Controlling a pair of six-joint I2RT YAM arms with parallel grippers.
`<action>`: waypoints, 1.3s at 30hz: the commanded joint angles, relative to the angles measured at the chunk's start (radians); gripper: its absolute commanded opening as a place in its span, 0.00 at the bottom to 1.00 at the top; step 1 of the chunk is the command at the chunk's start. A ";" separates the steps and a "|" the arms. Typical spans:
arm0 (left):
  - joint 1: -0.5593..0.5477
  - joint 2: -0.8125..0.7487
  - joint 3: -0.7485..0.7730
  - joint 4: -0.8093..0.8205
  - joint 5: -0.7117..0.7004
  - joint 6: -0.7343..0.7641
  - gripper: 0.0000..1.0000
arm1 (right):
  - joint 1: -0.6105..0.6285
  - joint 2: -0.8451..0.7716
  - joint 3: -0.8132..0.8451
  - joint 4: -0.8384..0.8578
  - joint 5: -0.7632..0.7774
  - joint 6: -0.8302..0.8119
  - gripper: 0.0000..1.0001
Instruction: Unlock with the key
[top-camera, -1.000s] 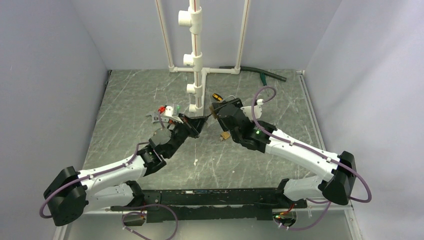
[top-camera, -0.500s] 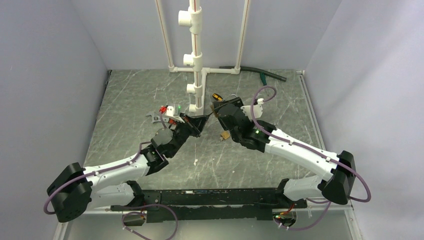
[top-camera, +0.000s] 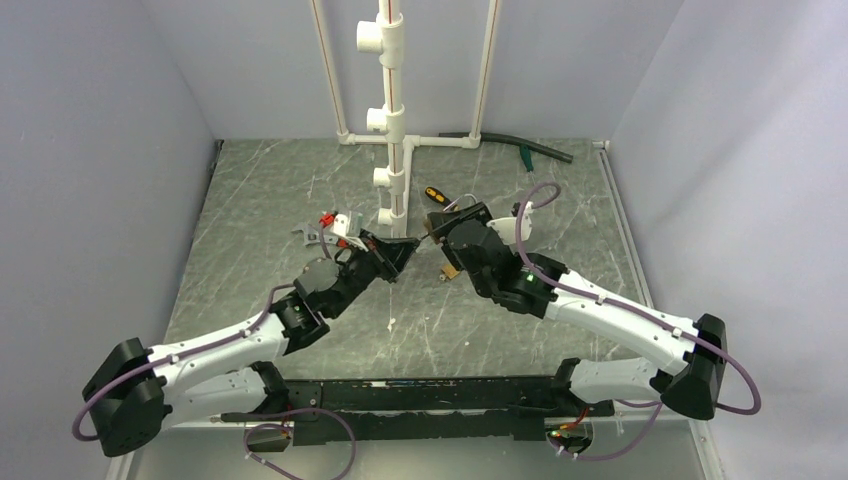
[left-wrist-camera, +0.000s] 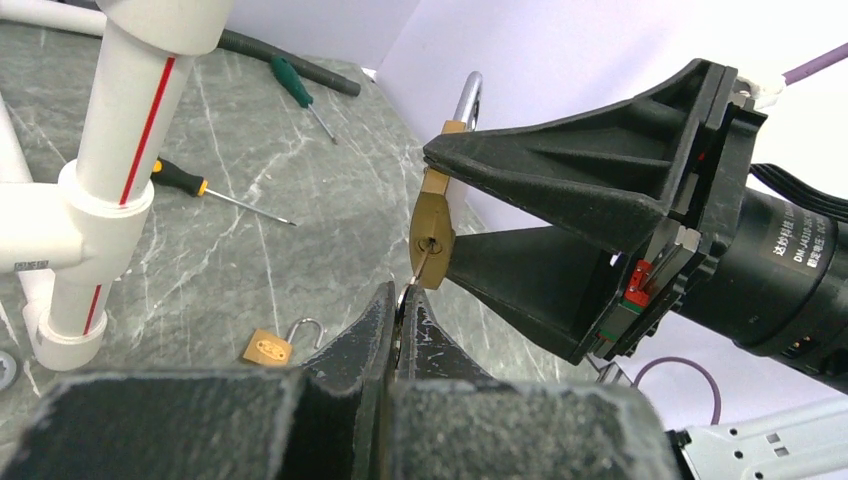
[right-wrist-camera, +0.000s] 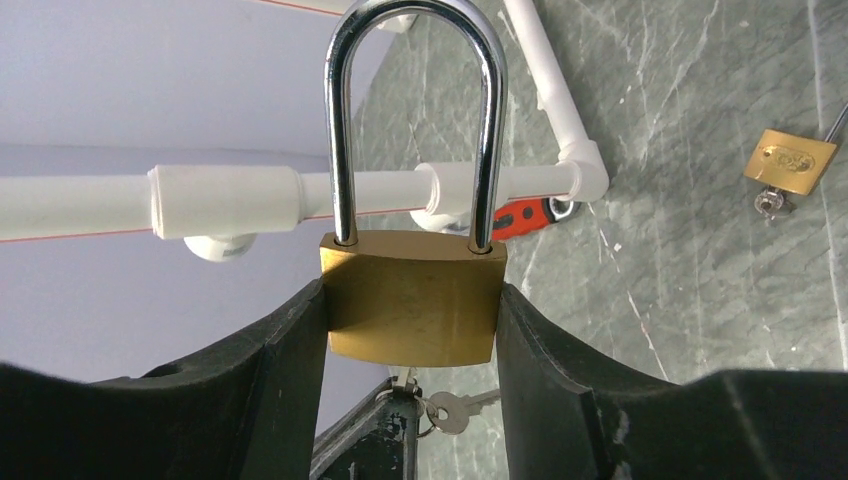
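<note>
From above, both arms were stretched toward the middle of the desk (top-camera: 260, 200). The left gripper (top-camera: 411, 242) and right gripper (top-camera: 431, 227) were almost tip to tip in front of the white pipe frame (top-camera: 392, 120). What lay between the tips was too small to make out there. A small padlock (top-camera: 451, 271) lay on the desk just on the near side of the right gripper. A screwdriver (top-camera: 437, 195) lay just behind that gripper, and a wrench (top-camera: 312, 234) lay left of the left gripper.

In the left wrist view, the left gripper was pressed shut, its tips pinching the key (left-wrist-camera: 421, 268). The key's blade ran up at a slant into the keyhole in the bottom face of the padlock (left-wrist-camera: 437, 215). The padlock was off the desk, gripped between the two black fingers (left-wrist-camera: 570, 150) of the right gripper, with its shackle pointing up. The small padlock lay on the desk lower in the view, near the foot of the pipe frame.

In the right wrist view, the right gripper was partly open, its fingers clamped against the two sides of the padlock's brass body. The shackle was upright, both legs seated in the body. Directly under the body the key's head showed at the keyhole, with the tip of the left gripper right beneath it. A second key (right-wrist-camera: 452, 410) hung beside it on a ring. The small padlock lay on the desk at the far right.
</note>
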 joint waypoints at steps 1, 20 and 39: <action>0.013 -0.046 0.023 -0.119 -0.006 0.043 0.00 | 0.034 -0.048 0.044 0.046 -0.001 0.016 0.00; 0.011 -0.240 0.012 -0.368 0.046 0.030 0.00 | -0.051 -0.040 0.082 0.005 0.109 -0.018 0.00; 0.013 -0.357 0.020 -0.457 -0.004 0.049 0.00 | -0.076 -0.039 0.068 0.032 -0.029 0.006 0.00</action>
